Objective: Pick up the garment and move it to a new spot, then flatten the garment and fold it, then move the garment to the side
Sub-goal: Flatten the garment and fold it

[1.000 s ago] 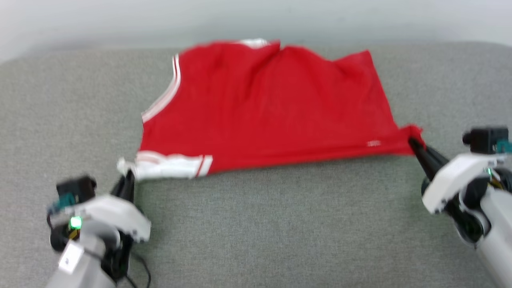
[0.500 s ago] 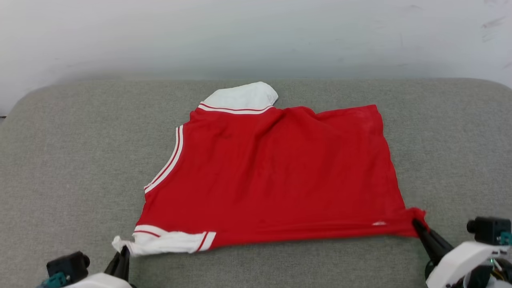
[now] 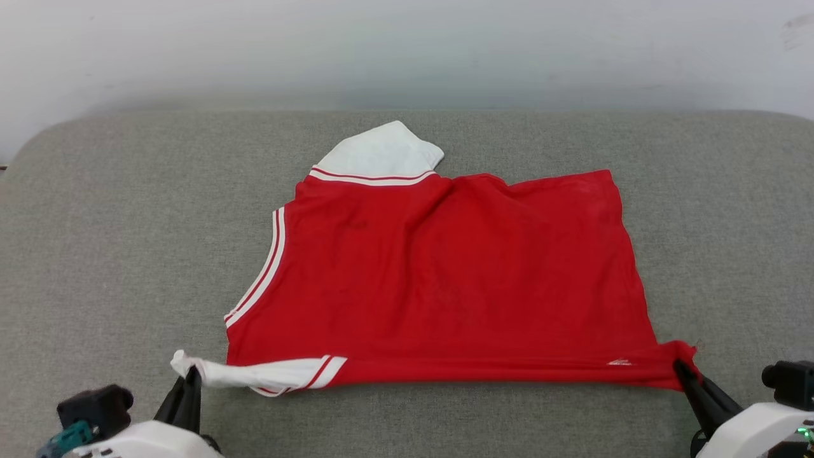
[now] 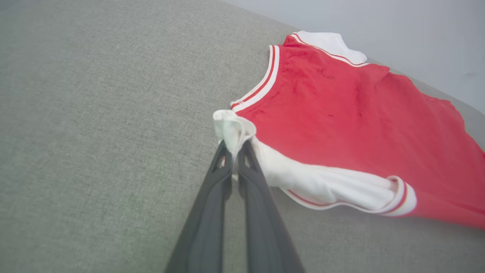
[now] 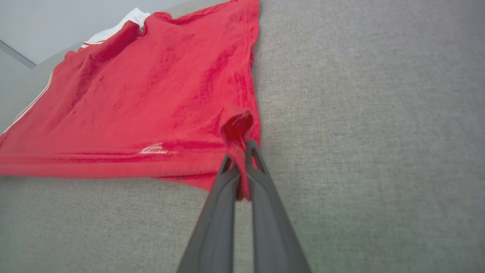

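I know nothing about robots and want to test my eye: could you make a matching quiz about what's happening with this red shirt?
Things:
1. left fingers
2. right fingers
3. far white sleeve
4. grey cushion

States:
a. lies under the garment
b. shut on a red corner
c. lies flat at the far edge
d. shut on a white sleeve tip

Pairs: 1-d, 2-b, 3-c, 4-a

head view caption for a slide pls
Red garment spread on a grey cushion, near corners pinched by left gripper and right gripper.
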Motion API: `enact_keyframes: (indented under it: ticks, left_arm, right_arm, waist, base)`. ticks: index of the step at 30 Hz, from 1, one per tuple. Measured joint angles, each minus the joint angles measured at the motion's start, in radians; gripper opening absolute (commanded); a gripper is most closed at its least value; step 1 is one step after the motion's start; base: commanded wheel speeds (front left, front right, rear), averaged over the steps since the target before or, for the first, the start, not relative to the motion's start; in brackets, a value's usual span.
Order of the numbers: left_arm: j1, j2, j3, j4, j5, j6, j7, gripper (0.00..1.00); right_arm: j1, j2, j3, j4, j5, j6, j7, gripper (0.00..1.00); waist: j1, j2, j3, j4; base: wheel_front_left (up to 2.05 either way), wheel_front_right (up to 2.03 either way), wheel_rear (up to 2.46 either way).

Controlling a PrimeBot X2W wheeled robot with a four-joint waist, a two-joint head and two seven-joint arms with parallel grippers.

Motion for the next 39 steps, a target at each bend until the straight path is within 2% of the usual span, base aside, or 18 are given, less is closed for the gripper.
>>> enact_keyframes:
  ticks: [5, 12, 21, 34, 36, 37, 39]
  left_arm:
    - [-0.144, -0.006, -0.024, 0.038, 0.025, -0.032, -0.002, 0.00]
    - [-0.347, -0.045, -0.073, 0.175, 0.064, -0.101, -0.025, 0.00]
    - [-0.518, -0.095, -0.092, 0.361, 0.075, -0.171, -0.075, 0.00]
    - [-0.631, -0.148, -0.147, 0.617, 0.037, -0.308, -0.050, 0.00]
    - [-0.640, -0.152, -0.149, 0.644, 0.035, -0.317, -0.054, 0.56]
    - [-0.642, -0.155, -0.147, 0.656, 0.030, -0.317, -0.058, 1.00]
    - [-0.643, -0.155, -0.143, 0.674, 0.030, -0.317, -0.073, 1.00]
  right_arm:
    - [-0.052, 0.022, -0.041, -0.064, -0.092, -0.004, 0.097, 0.00]
    - [-0.202, 0.048, -0.031, -0.052, -0.153, -0.005, 0.171, 0.00]
    - [-0.334, 0.033, 0.019, 0.051, -0.140, -0.005, 0.152, 0.00]
    - [-0.430, -0.007, 0.125, 0.229, -0.112, -0.005, 0.084, 0.00]
    - [-0.431, -0.005, 0.133, 0.248, -0.102, -0.005, 0.075, 0.36]
    - [-0.431, -0.006, 0.132, 0.254, -0.102, -0.005, 0.063, 1.00]
    - [-0.431, -0.004, 0.133, 0.261, -0.098, -0.005, 0.040, 1.00]
  waist:
    - [0.0000, 0.0000, 0.032, -0.005]
    - [0.0002, 0.0000, 0.100, -0.013]
    - [0.0002, 0.0000, 0.177, -0.011]
    - [0.0001, 0.0000, 0.228, -0.011]
    - [0.0002, 0.0000, 0.221, -0.010]
    - [0.0001, 0.0000, 0.216, -0.010]
    - [0.0001, 0.0000, 0.204, -0.011]
  base:
    - [0.00, 0.00, 0.00]
    - [0.00, 0.00, 0.00]
    - [0.00, 0.00, 0.00]
    - [0.00, 0.00, 0.00]
    - [0.00, 0.00, 0.00]
    - [0.00, 0.00, 0.00]
    - [0.00, 0.00, 0.00]
